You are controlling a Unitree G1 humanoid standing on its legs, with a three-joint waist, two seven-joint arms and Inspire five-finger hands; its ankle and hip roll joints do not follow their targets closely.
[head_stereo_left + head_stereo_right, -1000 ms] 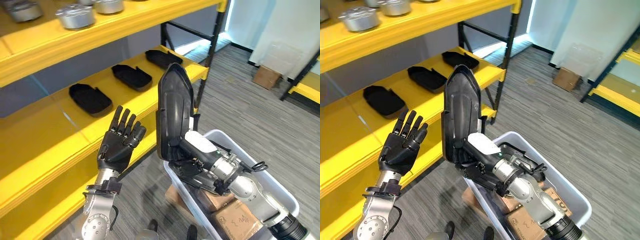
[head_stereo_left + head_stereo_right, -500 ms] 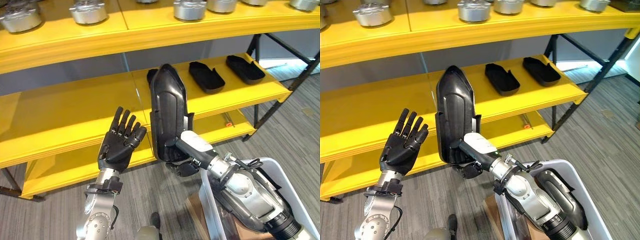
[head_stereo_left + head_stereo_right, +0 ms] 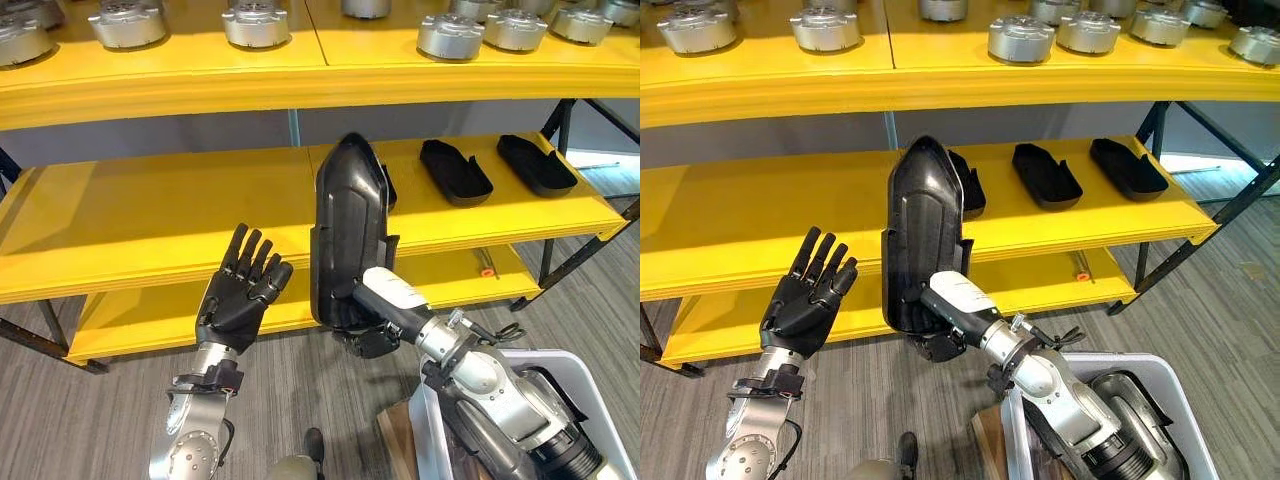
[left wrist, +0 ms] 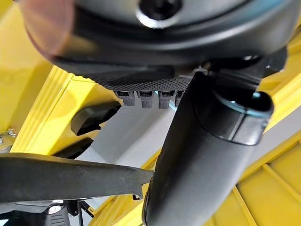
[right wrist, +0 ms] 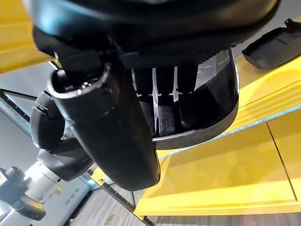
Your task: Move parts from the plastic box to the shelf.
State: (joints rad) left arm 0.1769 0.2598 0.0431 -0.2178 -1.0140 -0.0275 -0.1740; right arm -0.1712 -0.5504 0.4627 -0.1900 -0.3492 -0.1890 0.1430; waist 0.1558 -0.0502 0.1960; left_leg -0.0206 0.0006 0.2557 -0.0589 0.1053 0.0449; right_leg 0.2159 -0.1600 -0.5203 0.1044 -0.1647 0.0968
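- Gripping the lower end of a long black part [image 3: 347, 235], the right hand [image 3: 368, 318] has its fingers and thumb curled round it and holds it upright, its pointed end up, in front of the yellow shelf [image 3: 150, 215].
- In the right wrist view the fingers [image 5: 162, 110] lie against the part's curved inner face.
- Raised just beside the part without touching it, the left hand [image 3: 238, 292] is released: fingers straight and spread, pointing up.
- Three more black parts lie in a row on the middle level of the shelf: one [image 3: 965, 182] half hidden behind the held part, one [image 3: 1045, 175] in the middle, one [image 3: 1128, 167] nearest the shelf's right end.
- Round silver metal parts [image 3: 252, 22] stand in a line on the top level.
- At the lower right stands the white plastic box [image 3: 1170, 405] with a dark part [image 3: 1135, 400] in it.
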